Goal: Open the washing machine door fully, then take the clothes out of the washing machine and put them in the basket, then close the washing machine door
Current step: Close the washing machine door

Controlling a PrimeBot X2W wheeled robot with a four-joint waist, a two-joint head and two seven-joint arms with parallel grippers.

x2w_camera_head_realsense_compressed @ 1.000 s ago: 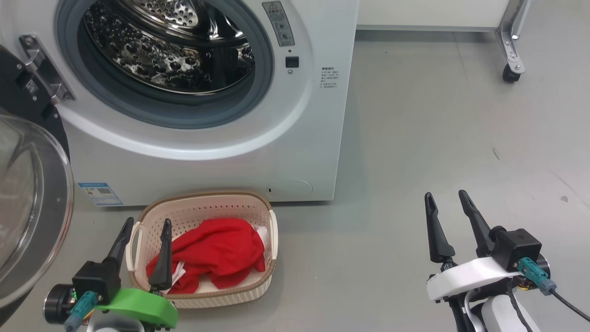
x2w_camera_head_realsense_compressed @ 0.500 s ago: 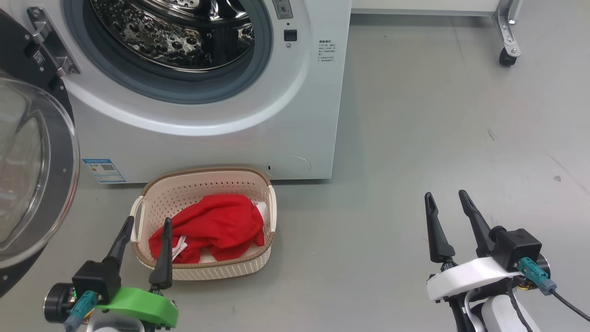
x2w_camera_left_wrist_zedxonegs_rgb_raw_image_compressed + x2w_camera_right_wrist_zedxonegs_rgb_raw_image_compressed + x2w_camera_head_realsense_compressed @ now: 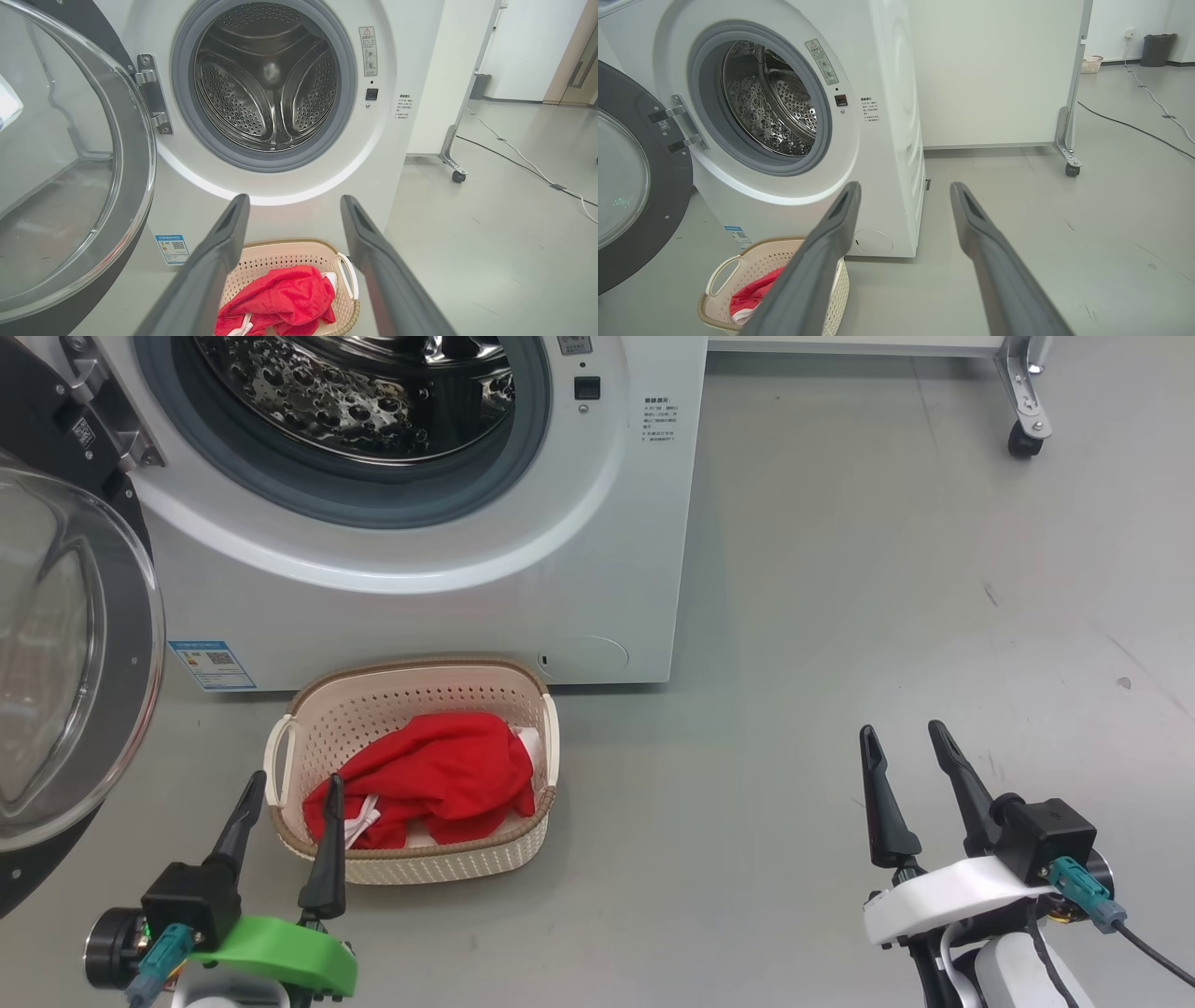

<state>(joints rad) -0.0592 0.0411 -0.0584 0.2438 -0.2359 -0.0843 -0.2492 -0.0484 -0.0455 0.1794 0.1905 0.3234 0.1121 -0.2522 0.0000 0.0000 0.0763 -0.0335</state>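
**Clothes in the basket, washer door swung wide**

Clothes (image 3: 439, 775), a red heap with a bit of white cord showing, lie inside the basket (image 3: 411, 873), which stands on the grey floor (image 3: 840, 616).

Nearest the camera, the left gripper (image 3: 294, 779) hangs low at the left. Its jaws are spread apart and hold nothing. In the head view one finger crosses the basket's near left corner. The right gripper (image 3: 902, 730) is well off to the right over bare floor, with its jaws likewise parted and empty.

Just behind the basket is the washing machine (image 3: 420, 616), with the basket's far rim close to the foot of its white front. A small blue label (image 3: 212, 665) sits at its lower left corner. Above that, the grey gasket (image 3: 373, 509) rings the open mouth, and the left wrist view shows only bare steel in the holed drum (image 3: 266, 88).

The washing machine door (image 3: 56, 663) stands swung out on its hinge to the left of the opening, its clear bowl bulging outward.

Farther back on the right, a caster (image 3: 1023, 441) carries a white panel's frame, and a cable (image 3: 1134, 126) runs across the floor.
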